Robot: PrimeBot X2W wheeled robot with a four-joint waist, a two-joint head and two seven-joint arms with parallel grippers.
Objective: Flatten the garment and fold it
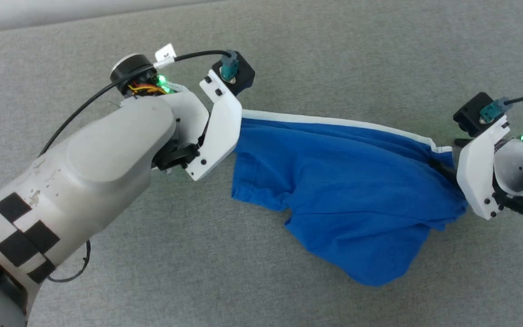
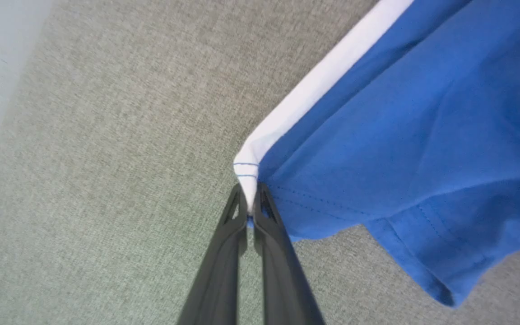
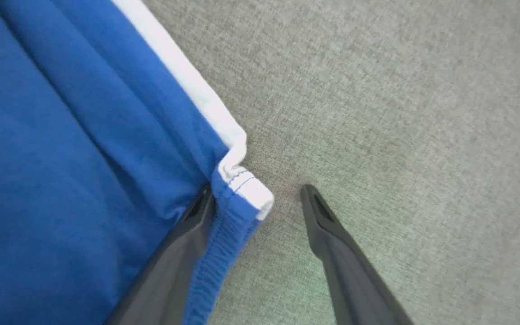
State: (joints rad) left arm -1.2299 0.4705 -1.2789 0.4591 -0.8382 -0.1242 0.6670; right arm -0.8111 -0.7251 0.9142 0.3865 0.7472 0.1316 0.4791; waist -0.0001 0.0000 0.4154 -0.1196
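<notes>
txt | white tag on left-arm cable — 1 char, poss. "3" — blurry

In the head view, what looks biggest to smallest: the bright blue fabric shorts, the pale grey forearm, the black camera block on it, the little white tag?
Pale grey forearm and bright blue fabric shorts: too alike; forearm sits nearer the camera.
Black camera block.
Little white tag.

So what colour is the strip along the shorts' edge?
White: a plain band running along the bright blue garment; the left wrist view shows it best.
</notes>
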